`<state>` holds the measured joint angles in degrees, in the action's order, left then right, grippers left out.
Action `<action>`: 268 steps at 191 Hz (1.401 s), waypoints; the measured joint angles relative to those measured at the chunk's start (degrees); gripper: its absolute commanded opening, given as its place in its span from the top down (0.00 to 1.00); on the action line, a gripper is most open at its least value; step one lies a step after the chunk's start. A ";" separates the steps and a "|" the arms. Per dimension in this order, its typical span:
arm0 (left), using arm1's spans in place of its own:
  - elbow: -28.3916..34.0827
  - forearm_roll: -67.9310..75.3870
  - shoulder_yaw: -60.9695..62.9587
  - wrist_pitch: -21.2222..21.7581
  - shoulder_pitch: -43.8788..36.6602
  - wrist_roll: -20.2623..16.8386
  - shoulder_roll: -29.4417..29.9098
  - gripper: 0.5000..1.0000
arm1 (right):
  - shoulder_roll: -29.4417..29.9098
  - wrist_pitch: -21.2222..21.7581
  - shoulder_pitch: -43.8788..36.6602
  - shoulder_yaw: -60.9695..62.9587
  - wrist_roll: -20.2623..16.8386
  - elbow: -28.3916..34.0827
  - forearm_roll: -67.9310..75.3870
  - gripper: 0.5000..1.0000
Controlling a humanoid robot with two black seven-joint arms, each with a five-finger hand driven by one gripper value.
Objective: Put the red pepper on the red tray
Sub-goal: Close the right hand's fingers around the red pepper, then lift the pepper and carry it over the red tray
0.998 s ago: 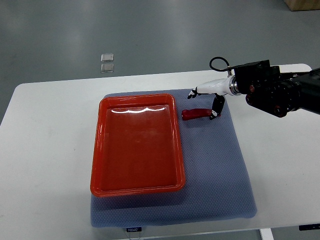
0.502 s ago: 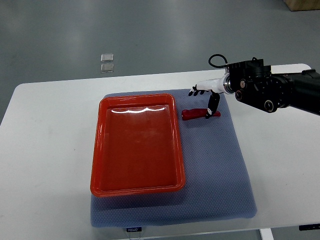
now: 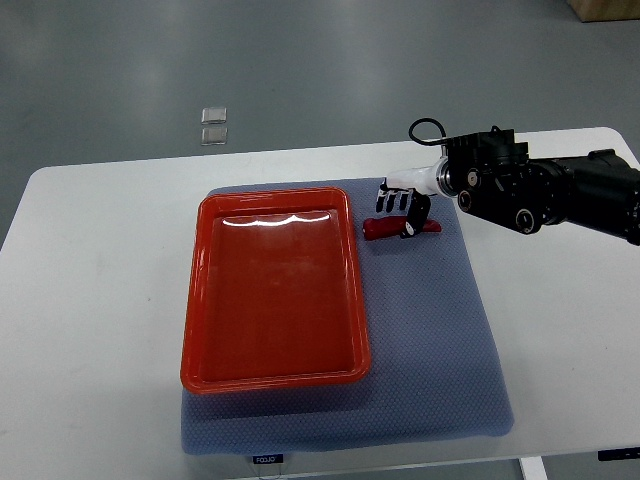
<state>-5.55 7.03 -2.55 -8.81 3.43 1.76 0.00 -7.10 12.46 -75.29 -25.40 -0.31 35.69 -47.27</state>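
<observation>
A: How far along is it?

B: Early, I'd judge. The red pepper (image 3: 400,229) lies on the blue mat (image 3: 430,330), just beside the upper right corner of the red tray (image 3: 205,300), not in it. The tray holds nothing I can see.

A: And the hand?

B: The right hand (image 3: 402,206) sits directly over the pepper, fingers (image 3: 393,203) pointing down onto it. Whether they have closed around it I cannot tell; only the thumb crosses it, and most of the pepper shows.

A: So what is left?

B: Securing the pepper, lifting it, carrying it left over the rim and setting it down.

A: Anything else unclear?

B: The left arm is not in view. The right arm runs off the picture's right edge. Two small clear objects (image 3: 214,125) lie on the floor beyond the worktop (image 3: 90,300); I can't identify them.
</observation>
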 measured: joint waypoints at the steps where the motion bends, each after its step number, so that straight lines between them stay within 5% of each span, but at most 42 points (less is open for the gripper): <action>1: 0.00 0.00 0.00 0.00 0.00 0.00 0.00 0.00 | 0.00 -0.01 0.00 0.00 0.01 0.00 -0.02 0.63; 31: -0.02 0.00 0.00 0.00 0.00 0.00 0.00 0.00 | 0.00 -0.03 0.00 -0.01 0.42 -0.01 -0.98 0.66; 57: -0.05 0.00 0.00 0.00 0.00 0.00 0.00 0.00 | 0.00 0.11 -0.04 -0.01 0.48 -0.01 -1.21 1.00; 197: 0.00 0.00 0.00 0.00 0.00 0.00 0.00 0.00 | -1.74 -0.04 -4.42 0.85 1.67 -0.09 -1.26 1.00; 268: -0.04 0.00 0.00 0.00 0.00 0.00 0.00 0.00 | 1.18 -0.88 -7.56 7.22 8.76 7.43 -0.74 1.00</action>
<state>-5.59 7.03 -2.55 -8.81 3.43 1.76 0.00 -5.92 11.58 -82.85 -18.18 8.45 43.12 -48.01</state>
